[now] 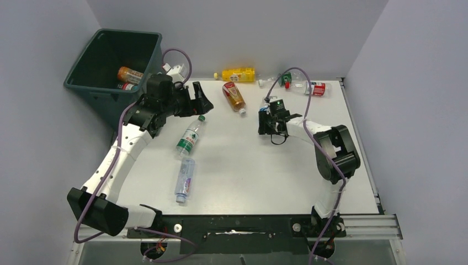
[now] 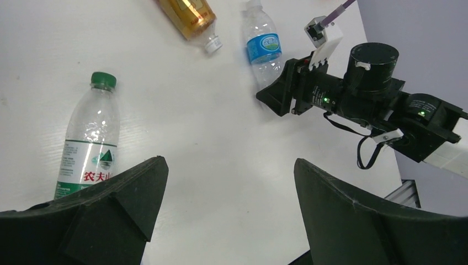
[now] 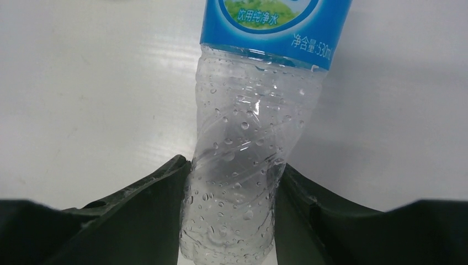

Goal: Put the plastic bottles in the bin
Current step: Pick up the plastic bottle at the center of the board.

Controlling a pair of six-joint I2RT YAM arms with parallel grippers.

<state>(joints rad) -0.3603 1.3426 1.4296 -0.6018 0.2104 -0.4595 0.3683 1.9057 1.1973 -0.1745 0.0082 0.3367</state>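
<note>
My right gripper (image 3: pixel 234 165) is shut on the lower body of a clear bottle with a blue label (image 3: pixel 248 127), which lies on the white table. The left wrist view shows the same bottle (image 2: pixel 264 47) and gripper (image 2: pixel 276 94). My left gripper (image 2: pixel 229 160) is open and empty, held above the table just right of the bin (image 1: pixel 94 96). A green-label bottle (image 1: pixel 190 135) lies just below it and also shows in the left wrist view (image 2: pixel 91 143). The dark green bin at the far left holds an orange bottle (image 1: pixel 129 74).
An amber bottle (image 1: pixel 234 96), a yellow bottle (image 1: pixel 237 74), a clear white-capped bottle (image 1: pixel 276 80) and a red-label bottle (image 1: pixel 309 87) lie along the far edge. Another blue-label bottle (image 1: pixel 185 179) lies near the left arm. Grey walls close in the back and sides.
</note>
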